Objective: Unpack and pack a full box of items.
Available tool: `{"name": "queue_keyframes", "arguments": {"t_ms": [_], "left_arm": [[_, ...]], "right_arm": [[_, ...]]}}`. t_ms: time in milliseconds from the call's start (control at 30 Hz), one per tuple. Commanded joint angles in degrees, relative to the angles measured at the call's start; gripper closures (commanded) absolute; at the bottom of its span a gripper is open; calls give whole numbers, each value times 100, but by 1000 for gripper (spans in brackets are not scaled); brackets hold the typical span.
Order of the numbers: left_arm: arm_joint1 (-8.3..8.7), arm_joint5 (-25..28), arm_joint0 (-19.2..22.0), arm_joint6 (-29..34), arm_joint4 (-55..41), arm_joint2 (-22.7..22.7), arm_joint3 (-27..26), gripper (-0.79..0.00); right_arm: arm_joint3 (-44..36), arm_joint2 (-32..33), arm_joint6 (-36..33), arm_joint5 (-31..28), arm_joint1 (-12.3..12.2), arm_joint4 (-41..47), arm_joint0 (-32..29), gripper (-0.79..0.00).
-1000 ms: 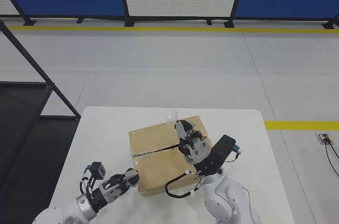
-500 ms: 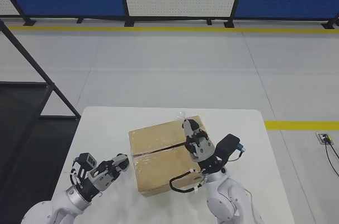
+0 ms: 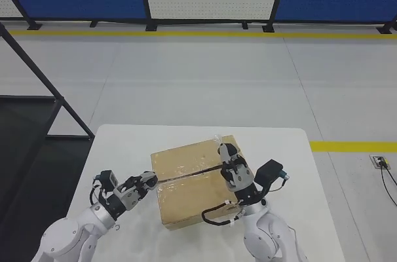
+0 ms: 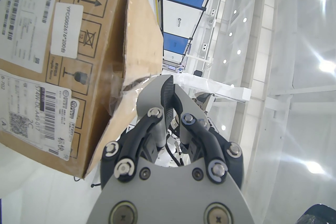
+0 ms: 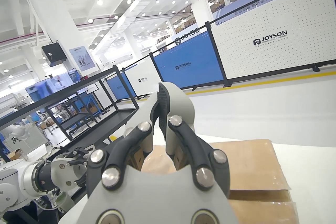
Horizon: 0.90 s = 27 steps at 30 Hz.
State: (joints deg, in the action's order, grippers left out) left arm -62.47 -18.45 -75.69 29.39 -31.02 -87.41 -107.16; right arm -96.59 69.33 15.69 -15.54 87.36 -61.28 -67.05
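A taped brown cardboard box [image 3: 189, 190] stands closed in the middle of the white table [image 3: 123, 150]. My left gripper [image 3: 149, 177] is at the box's left side, level with the top seam. In the left wrist view its fingers [image 4: 168, 93] are shut, just off the box's corner [image 4: 126, 46], with loose clear tape [image 4: 131, 89] beside the tips. My right gripper [image 3: 226, 154] sits over the far right part of the lid, pointing up and away. Its tips [image 5: 161, 96] are shut on a piece of clear tape, and the box top [image 5: 249, 164] lies below.
A black metal rack [image 3: 28, 124] stands off the table's left edge. White table surface lies free on all sides of the box. Blue and white fence panels [image 5: 194, 64] line the far side of the floor.
My left gripper swung out away from the box, then came back to its left side higher up by the seam. The right gripper slid a little rightward over the lid.
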Motion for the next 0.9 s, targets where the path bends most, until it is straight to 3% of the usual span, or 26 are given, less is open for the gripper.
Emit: {"name": "queue_keyframes", "arguments": {"t_ms": [0, 867], "left_arm": [[2, -36, 29, 42, 42, 48, 32, 0], [5, -145, 180, 29, 175, 259, 312, 0]], "right_arm": [[22, 7, 2, 14, -2, 26, -10, 0], [445, 129, 77, 255, -30, 212, -5, 0]]}}
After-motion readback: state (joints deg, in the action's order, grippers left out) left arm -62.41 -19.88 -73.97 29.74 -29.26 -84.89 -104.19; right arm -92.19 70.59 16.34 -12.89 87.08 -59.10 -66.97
